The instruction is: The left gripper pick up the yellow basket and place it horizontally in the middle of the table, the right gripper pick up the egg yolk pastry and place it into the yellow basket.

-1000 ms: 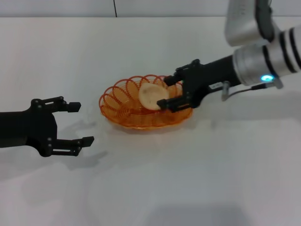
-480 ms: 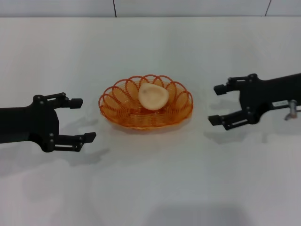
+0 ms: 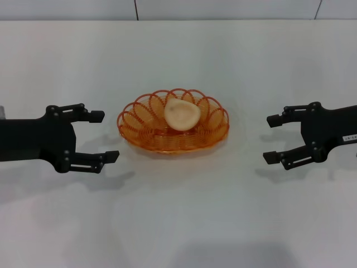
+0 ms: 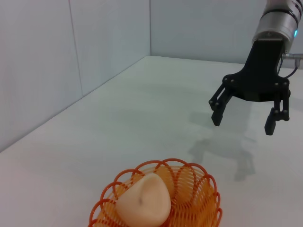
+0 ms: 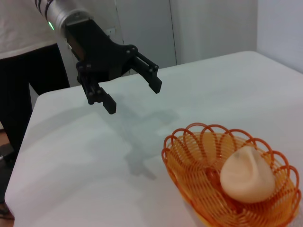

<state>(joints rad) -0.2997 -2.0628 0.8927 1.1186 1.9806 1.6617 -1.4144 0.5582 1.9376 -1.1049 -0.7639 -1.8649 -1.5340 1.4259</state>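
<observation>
1. Yellow basket [image 3: 173, 129] sits mid-table [image 3: 178, 223], lying flat, long axis across the head view; the left gripper [image 3: 99, 136] is at its 9 o'clock, above the table w/ a shadow under it, fingers spread wide, holding nothing, tips pointing toward the basket, clear gap between.
2. Egg yolk pastry [image 3: 182, 114] rests inside the basket, toward the 12 o'clock side, leaning on the back rim loops.
3. Right gripper [image 3: 273, 139] at basket's 3 o'clock, well apart from rim, fingers wide open, empty, tips facing the basket.
4. Wrist views: each shows basket + pastry close, w/ opposite claw beyond, open.
</observation>
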